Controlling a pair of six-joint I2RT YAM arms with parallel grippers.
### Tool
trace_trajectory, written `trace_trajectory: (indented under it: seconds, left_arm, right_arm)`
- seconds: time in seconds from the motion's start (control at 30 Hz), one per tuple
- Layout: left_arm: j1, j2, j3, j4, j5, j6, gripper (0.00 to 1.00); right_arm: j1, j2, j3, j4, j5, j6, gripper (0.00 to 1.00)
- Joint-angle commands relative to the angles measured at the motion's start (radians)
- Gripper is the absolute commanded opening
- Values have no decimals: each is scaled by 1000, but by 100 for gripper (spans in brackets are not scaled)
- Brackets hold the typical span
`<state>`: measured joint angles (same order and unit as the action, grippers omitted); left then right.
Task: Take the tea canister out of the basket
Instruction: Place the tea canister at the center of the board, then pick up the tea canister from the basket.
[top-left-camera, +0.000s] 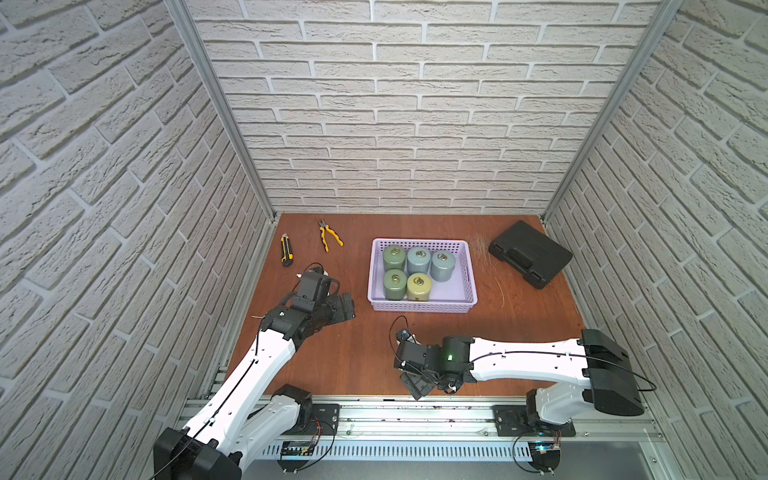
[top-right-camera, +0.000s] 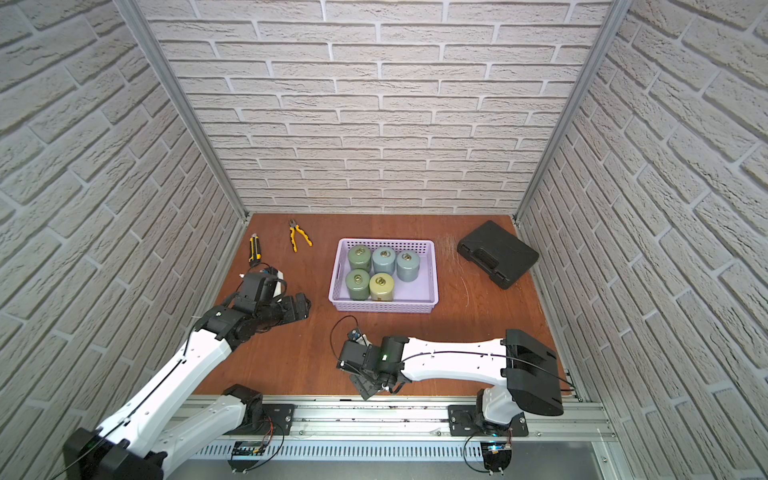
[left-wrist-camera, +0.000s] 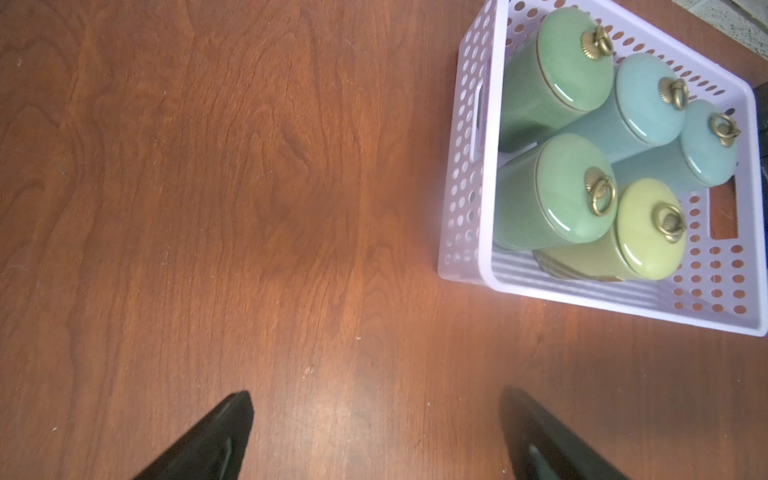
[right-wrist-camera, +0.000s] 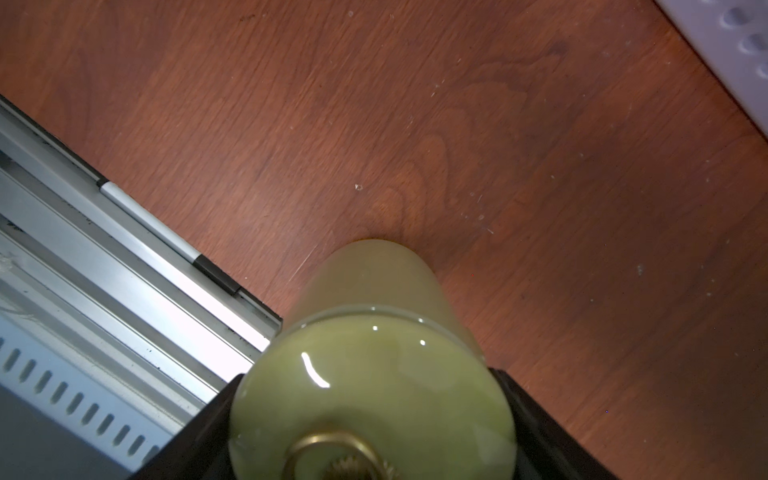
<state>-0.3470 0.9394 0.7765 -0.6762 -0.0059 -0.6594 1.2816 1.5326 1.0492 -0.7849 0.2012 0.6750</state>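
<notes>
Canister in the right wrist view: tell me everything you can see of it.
The pale yellow-green canister is a glossy, ceramic-looking cylinder with a domed lid, seamed at the rim, carrying a brass ring knob. It is lid up toward the camera, clamped at lid level between the right arm's black fingers, outside the basket, over the wooden table near the front rail. Whether its base touches the table is unclear.
</notes>
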Motion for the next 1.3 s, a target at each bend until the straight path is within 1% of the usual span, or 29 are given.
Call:
trace_trajectory:
  seconds: [0.0, 0.1, 0.13, 0.17, 0.2, 0.27, 0.3, 0.33, 0.53, 0.7, 0.8, 0.97, 1.13, 1.27]
  left_arm:
    - [8, -7, -8, 12, 6, -7, 98]
    - [7, -5, -7, 15, 7, -6, 98]
    - [7, -4, -7, 15, 7, -6, 98]
    - [9, -4, -6, 15, 9, -6, 98]
    - [8, -4, -5, 16, 9, -6, 98]
    - [8, -5, -2, 16, 9, -3, 98]
    - [8, -6, -2, 17, 10, -2, 98]
    - [8, -7, -1, 19, 12, 1, 98]
    - [7, -8, 6, 29, 16, 15, 98]
    - [8, -1, 30, 26, 36, 55, 98]
    - [7, 16, 58, 15, 46, 85, 98]
    - [6, 60, 107, 13, 68, 124, 98]
    - [-6, 116, 159, 23, 100, 162, 98]
    - [-34, 183, 217, 20, 110, 206, 98]
  right_arm:
    - [12, -8, -6, 48, 13, 15, 42]
    - [11, -8, -11, 52, 16, 18, 46]
    - [11, -6, -11, 52, 15, 21, 49]
    - [11, -6, -11, 50, 18, 22, 54]
    - [11, -5, -10, 44, 18, 24, 62]
    - [12, -7, -7, 37, 25, 26, 82]
    - [11, -10, -6, 34, 26, 26, 94]
    - [12, -15, -5, 31, 30, 27, 100]
    - [11, -32, 26, -15, 52, 21, 100]
    - [10, -70, 74, -71, 87, 16, 100]
    - [3, -104, 106, -107, 122, 23, 100]
    - [-20, -157, 130, -129, 141, 13, 100]
    - [-54, -231, 113, -136, 143, 16, 100]
    - [-95, -329, 51, -130, 159, 49, 100]
